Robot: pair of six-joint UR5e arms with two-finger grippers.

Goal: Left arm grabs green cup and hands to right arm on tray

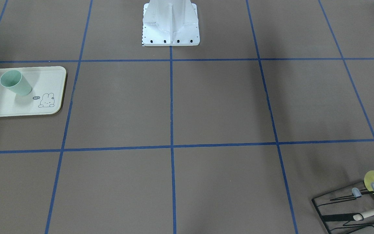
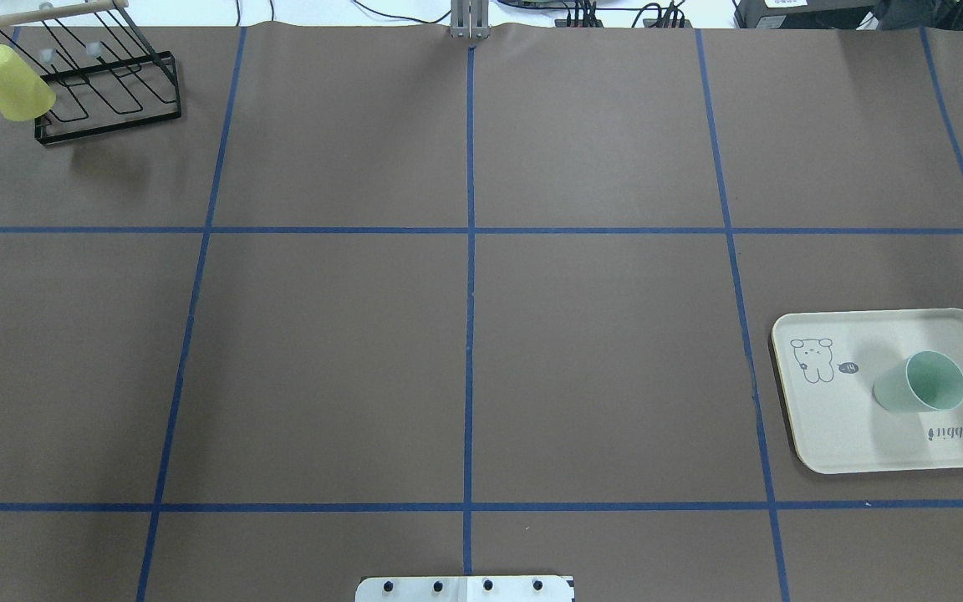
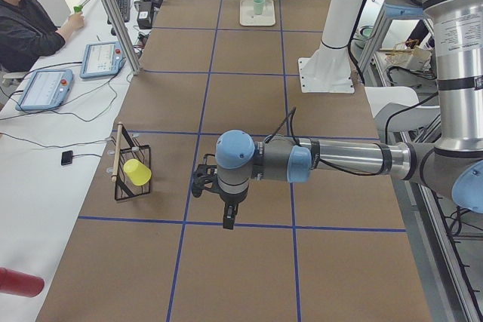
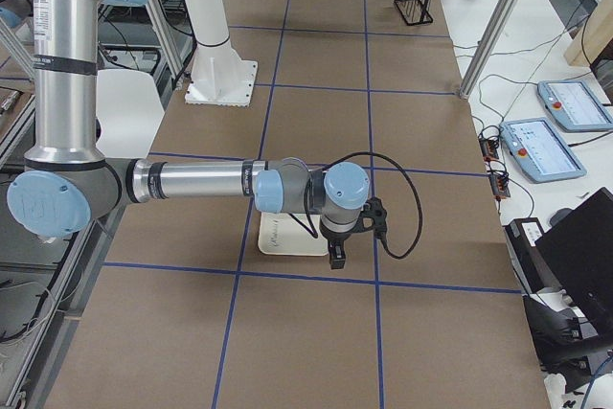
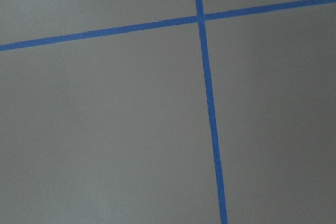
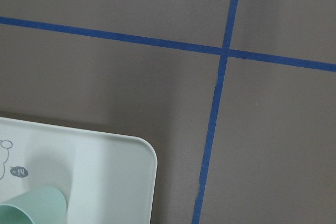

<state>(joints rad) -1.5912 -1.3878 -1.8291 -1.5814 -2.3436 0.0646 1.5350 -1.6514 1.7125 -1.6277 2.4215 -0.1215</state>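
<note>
Jaws, left and right alike, cannot be judged (green cup (image 2: 920, 385) sits on tray (image 2: 849, 422)).

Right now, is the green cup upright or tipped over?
Upright. The green cup stands mouth-up on the tray; the overhead view looks down into its open rim.

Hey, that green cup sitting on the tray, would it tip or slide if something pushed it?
It is probably light: the green cup looks like thin plastic and empty, so a low nudge may slide it across the smooth tray. It stands upright on a base narrower than its mouth, so a high push could tip it.
</note>
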